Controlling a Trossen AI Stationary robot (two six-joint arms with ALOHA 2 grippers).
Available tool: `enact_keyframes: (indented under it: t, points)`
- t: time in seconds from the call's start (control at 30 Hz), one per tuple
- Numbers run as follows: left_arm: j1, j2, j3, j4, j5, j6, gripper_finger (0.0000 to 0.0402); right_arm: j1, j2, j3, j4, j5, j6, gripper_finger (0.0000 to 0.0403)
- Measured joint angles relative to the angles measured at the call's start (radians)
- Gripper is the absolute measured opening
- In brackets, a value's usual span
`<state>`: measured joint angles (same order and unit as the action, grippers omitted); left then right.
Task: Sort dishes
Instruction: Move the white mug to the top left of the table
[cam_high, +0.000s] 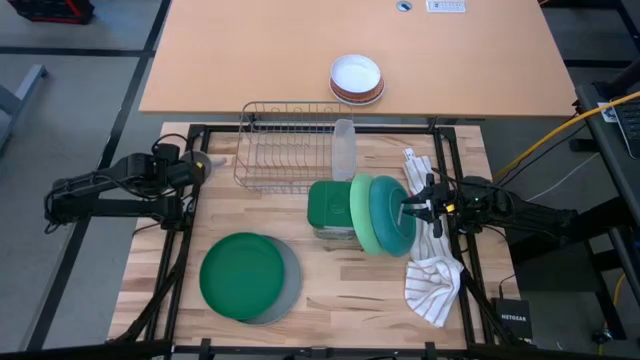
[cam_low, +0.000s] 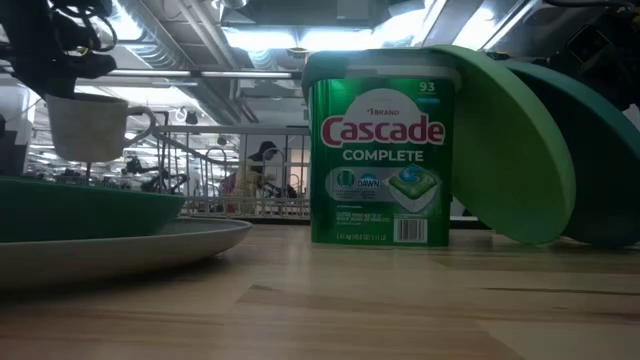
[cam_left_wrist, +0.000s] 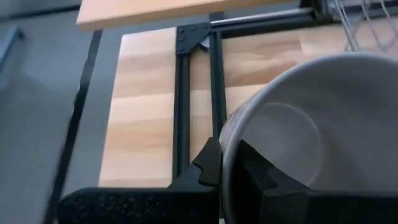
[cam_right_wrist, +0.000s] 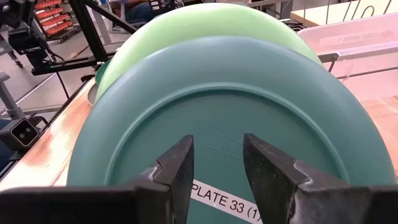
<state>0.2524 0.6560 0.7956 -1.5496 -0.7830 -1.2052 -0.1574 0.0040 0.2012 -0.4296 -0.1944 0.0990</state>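
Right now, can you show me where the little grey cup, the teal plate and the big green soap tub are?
small grey plastic mug (cam_low: 88, 125): low view, its side wall.
round teal plastic plate (cam_right_wrist: 217, 118): right wrist view, its underside.
green plastic Cascade tub (cam_low: 380, 150): low view, its front label.

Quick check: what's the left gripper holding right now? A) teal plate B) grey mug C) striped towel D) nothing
B: the left gripper is shut on the rim of the grey mug, lifted off the table near the dish rack.
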Motion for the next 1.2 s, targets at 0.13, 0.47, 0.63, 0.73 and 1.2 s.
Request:
enact_keyframes:
  t: [0.13,0.47,0.63,0.73,1.2]
  points:
    - [0.057,0.011,0.0,0.095,-0.001,-0.017,0.0006,0.0,0.0,0.0,0.0,0.0,0.0,0.0143]
    - [0.261,0.174,0.0,0.292,-0.019,0.061,0.0006,0.0,0.0,0.0,0.0,0.0,0.0,0.0143]
    - [0.361,0.287,0.0,0.357,0.015,0.06,0.0006,0.0,0.0,0.0,0.0,0.0,0.0,0.0143]
    - [0.404,0.356,0.0,0.425,0.074,0.1,0.0006,0.0,0.0,0.0,0.0,0.0,0.0,0.0143]
    - [0.527,0.639,0.002,0.489,0.222,0.198,0.0007,0.0,0.0,0.0,0.0,0.0,0.0,0.0143]
